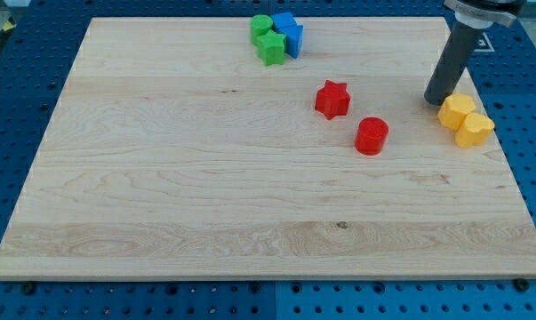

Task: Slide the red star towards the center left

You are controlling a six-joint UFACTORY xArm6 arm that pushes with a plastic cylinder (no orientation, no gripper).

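Pincerless, the arm ends in a plain rod that grips nothing; my tip (437,100) rests on the wooden board (161,196), touching the yellow blocks (465,118). The red star (332,99) lies well to the tip's left, near the red cylinder (372,136).

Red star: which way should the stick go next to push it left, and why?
Probably my tip should first slide toward the view's left, stopping just right of the red star. It now sits far to the star's right, beside the yellow blocks, and only a push from the right side sends the star left.
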